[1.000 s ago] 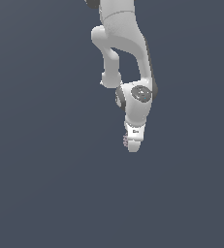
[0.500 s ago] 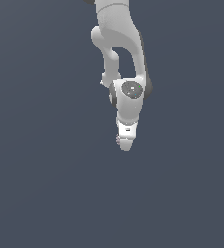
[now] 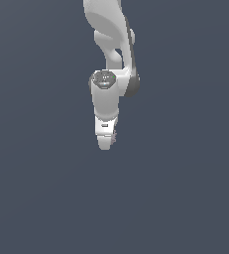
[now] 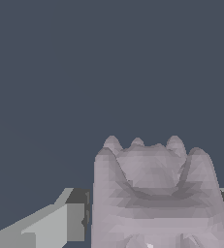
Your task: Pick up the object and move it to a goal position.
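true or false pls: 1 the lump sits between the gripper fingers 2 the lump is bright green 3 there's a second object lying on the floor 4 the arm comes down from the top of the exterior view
1. True: in the wrist view the lump fills the space between the fingers of the gripper.
2. False: it is pale pinkish-grey and bumpy.
3. False: only the arm and the lump show against plain grey.
4. True: it enters at the top edge and hangs downward.
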`<control>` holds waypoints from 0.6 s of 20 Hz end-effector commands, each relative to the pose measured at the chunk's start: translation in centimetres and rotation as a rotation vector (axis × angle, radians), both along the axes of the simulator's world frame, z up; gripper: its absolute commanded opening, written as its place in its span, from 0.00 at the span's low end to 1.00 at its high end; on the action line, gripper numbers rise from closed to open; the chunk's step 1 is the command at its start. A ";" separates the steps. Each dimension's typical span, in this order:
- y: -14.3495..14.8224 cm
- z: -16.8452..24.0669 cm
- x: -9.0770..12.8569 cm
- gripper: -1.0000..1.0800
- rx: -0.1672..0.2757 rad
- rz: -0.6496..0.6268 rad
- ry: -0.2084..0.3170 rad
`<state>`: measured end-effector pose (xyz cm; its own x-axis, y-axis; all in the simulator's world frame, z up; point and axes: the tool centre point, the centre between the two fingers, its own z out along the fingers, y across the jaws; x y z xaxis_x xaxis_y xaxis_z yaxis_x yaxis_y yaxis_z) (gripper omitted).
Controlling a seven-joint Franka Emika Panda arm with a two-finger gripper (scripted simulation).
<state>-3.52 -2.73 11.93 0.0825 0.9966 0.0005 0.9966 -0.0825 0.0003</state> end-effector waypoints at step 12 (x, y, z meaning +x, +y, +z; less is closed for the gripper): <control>-14.4 7.1 0.9 0.00 0.001 0.000 0.000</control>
